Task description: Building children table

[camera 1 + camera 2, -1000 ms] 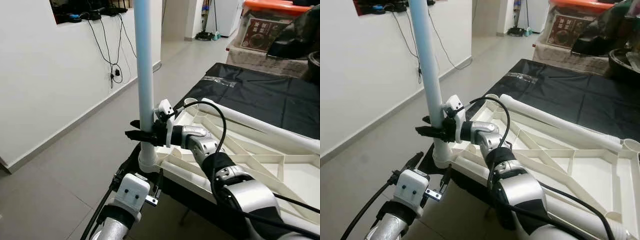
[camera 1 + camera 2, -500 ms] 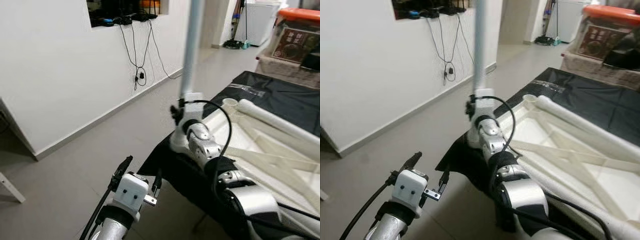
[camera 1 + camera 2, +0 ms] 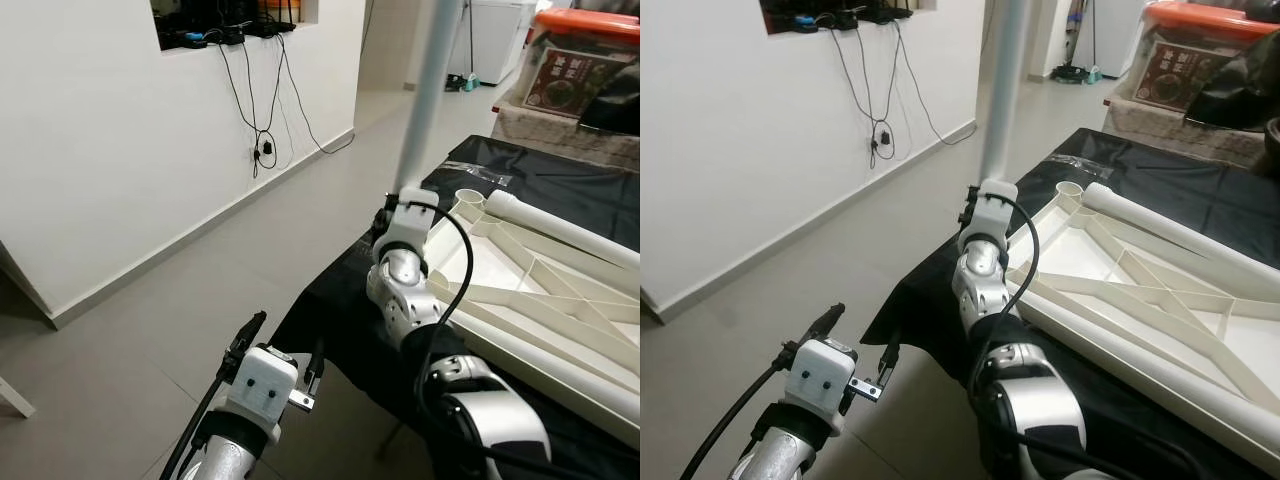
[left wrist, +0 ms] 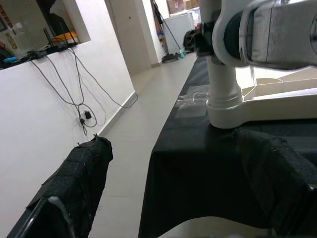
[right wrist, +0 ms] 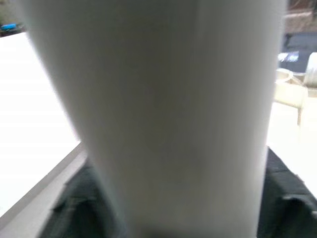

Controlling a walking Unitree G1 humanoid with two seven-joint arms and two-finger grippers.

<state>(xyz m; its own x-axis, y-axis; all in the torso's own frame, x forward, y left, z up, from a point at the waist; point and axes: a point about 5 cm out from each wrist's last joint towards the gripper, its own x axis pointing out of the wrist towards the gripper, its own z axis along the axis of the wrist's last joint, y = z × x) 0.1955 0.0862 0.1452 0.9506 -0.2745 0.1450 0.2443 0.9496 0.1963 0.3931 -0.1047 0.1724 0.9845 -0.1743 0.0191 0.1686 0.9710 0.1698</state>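
Found the long white plastic table leg (image 3: 428, 95) upright in the corner socket of the upturned white ribbed tabletop (image 3: 1120, 290) on the black-draped bench (image 3: 560, 190). Right tool (image 3: 392, 215) clamped on it; left tool (image 3: 275, 345) open, idle. Risk judged: jammed socket through tilt.

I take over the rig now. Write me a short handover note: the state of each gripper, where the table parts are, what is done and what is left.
Right gripper: at the upright white leg, close to its base; whether it grips cannot be seen.
Left gripper: open, idle, at about tabletop height beside the table.
Parts: the white tabletop lies underside up on a black cloth. The upright leg stands in a corner socket. A second leg lies along the tabletop's far edge.
Done: one leg stands in its socket.
Left: check its seating, then fit the lying leg.
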